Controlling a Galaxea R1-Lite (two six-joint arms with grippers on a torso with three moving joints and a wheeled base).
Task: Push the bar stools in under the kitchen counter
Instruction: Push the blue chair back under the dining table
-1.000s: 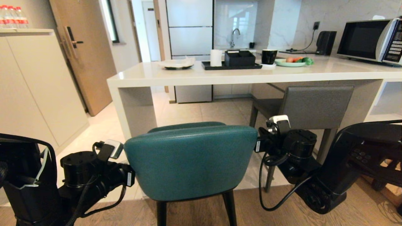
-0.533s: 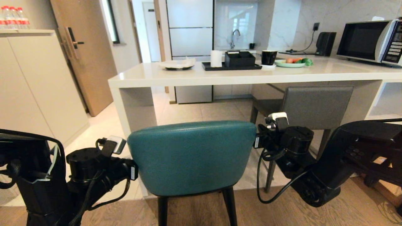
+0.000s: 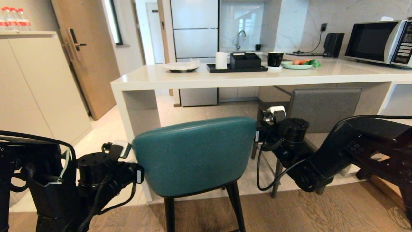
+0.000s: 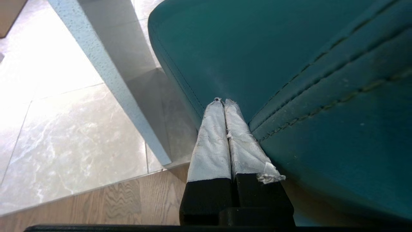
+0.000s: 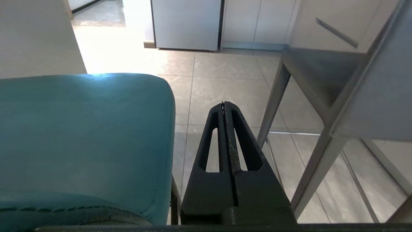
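The teal bar stool [image 3: 193,154] stands in front of the white kitchen counter [image 3: 225,79], its curved back toward me and its seat near the counter's edge. The grey bar stool [image 3: 323,108] sits under the counter at the right. My left gripper [image 4: 222,101] is shut, its white-taped fingers lying against the teal stool's left side [image 4: 289,80] at the seam. My right gripper [image 5: 223,103] is shut and empty, just off the teal stool's right side [image 5: 96,129], between it and the grey stool's leg [image 5: 273,106]. In the head view the stool's back hides both sets of fingers.
The counter's white side panel [image 3: 138,112] stands just left of the teal stool. A tray, a mug, plates and a microwave [image 3: 379,40] are on the counter. A white cabinet [image 3: 38,90] and a wooden door [image 3: 87,51] are at the left. Wood floor meets tile under the stool.
The teal stool has slid forward toward the counter. Both arms have reached forward with it, the right one farther and inward toward the stool's side.
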